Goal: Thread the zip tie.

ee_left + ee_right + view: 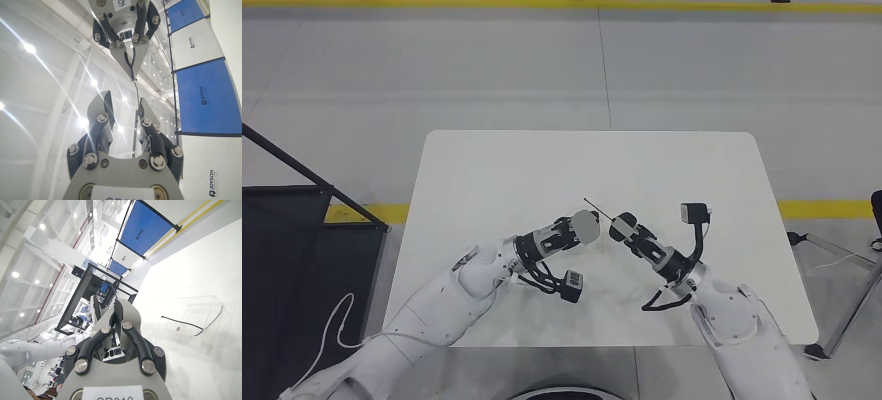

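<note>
A thin black zip tie (597, 210) hangs in the air between my two grippers above the middle of the white table (482, 170). My right gripper (132, 76) is shut on the zip tie (137, 92); a single strand of it sticks out past its fingertips. This free strand reaches from those tips to my left gripper (123, 102). The left gripper stands open, and the strand passes close to one of its fingers (144, 108). In the top view the left gripper (587, 226) and right gripper (619, 226) face each other tip to tip. The right gripper (115, 303) holds the zip tie (114, 292), which sticks out past its tips.
A clear plastic box (211, 306) stands on the table (189, 275) with a second black zip tie (181, 323) lying partly inside it. A dark frame with black fabric (282, 240) stands left of the table.
</note>
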Motion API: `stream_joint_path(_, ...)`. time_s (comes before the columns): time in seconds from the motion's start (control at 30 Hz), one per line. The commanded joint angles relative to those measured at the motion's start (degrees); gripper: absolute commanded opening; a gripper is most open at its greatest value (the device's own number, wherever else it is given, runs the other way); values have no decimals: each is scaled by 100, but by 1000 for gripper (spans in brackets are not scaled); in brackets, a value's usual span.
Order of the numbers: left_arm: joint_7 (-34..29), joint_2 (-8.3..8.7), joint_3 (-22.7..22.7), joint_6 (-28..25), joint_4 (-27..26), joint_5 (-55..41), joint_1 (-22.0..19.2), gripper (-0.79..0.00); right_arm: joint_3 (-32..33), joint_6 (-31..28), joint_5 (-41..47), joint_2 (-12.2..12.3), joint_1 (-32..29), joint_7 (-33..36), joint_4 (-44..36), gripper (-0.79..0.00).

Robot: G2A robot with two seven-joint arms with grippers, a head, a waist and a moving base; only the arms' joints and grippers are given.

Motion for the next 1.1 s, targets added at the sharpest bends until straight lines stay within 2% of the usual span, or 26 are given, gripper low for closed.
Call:
stream_joint_path(0.0, 27, -9, 37, 26, 9, 0, -5, -422, 4, 4, 10, -4, -1, 0, 1, -785)
stream_joint_path(0.43, -54, -92, 100, 113, 174, 0, -35, -416, 22, 62, 81, -23, 14, 48, 19, -785)
stream_joint_path(1.07, -344, -221, 282, 127, 431, 0, -198, -517, 10, -16, -7, -38, 1, 207, 4, -785)
